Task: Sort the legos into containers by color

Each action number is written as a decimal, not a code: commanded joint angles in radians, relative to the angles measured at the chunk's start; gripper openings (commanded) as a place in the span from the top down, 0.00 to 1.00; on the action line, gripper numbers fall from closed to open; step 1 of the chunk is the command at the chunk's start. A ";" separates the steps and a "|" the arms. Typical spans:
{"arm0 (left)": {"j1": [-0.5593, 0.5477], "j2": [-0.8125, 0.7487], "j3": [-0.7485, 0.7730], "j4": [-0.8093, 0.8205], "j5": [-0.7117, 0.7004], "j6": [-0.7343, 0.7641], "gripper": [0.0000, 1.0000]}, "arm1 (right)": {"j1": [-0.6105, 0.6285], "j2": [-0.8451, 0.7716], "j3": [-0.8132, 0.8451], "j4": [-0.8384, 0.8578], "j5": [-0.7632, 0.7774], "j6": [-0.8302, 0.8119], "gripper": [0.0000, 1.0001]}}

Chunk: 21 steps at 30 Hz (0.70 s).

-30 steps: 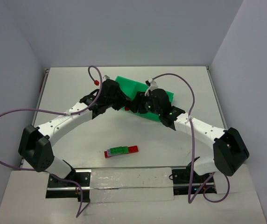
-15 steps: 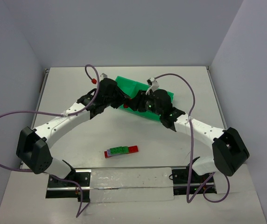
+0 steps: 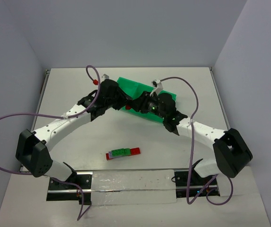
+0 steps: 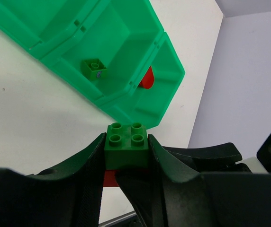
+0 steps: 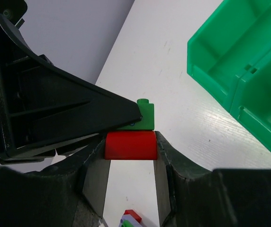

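Note:
My left gripper (image 4: 126, 147) is shut on a green brick (image 4: 126, 142) with a red piece under it. My right gripper (image 5: 130, 147) is shut on that red brick (image 5: 130, 145), still joined to the green brick (image 5: 145, 118). In the top view both grippers, left (image 3: 125, 105) and right (image 3: 138, 105), meet above the near edge of the green tray (image 3: 133, 87). In the tray (image 4: 140, 113), the middle compartment holds a green brick (image 4: 94, 69) and the end one a red brick (image 4: 147, 78).
A short stack of red, green and lavender bricks (image 3: 122, 152) lies on the white table in front of the arms; it also shows in the right wrist view (image 5: 130, 218). Purple cables loop over both arms. Grey walls close in the table.
Both grippers have risen slightly, and the right one has just closed, so they now hold the joined green and red bricks between them. The stack on the table has not moved.

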 commanded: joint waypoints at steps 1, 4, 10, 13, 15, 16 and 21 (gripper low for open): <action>-0.005 -0.035 0.016 -0.012 0.002 0.011 1.00 | -0.016 -0.047 -0.034 0.089 0.026 0.020 1.00; 0.009 -0.032 0.030 -0.038 -0.019 0.026 1.00 | -0.032 -0.112 -0.052 -0.032 0.100 -0.015 1.00; 0.047 0.002 0.033 -0.015 -0.028 0.033 1.00 | -0.040 -0.233 -0.048 -0.305 0.304 -0.168 1.00; 0.048 0.075 0.089 0.005 -0.019 0.037 1.00 | -0.049 -0.300 -0.042 -0.385 0.413 -0.198 1.00; 0.048 0.135 0.124 -0.001 -0.016 0.046 1.00 | -0.059 -0.319 -0.030 -0.438 0.449 -0.216 1.00; 0.048 0.156 0.139 -0.003 -0.013 0.049 1.00 | -0.067 -0.321 -0.023 -0.464 0.459 -0.224 1.00; 0.048 0.277 0.239 -0.007 -0.002 0.076 1.00 | -0.159 -0.278 0.016 -0.528 0.474 -0.244 1.00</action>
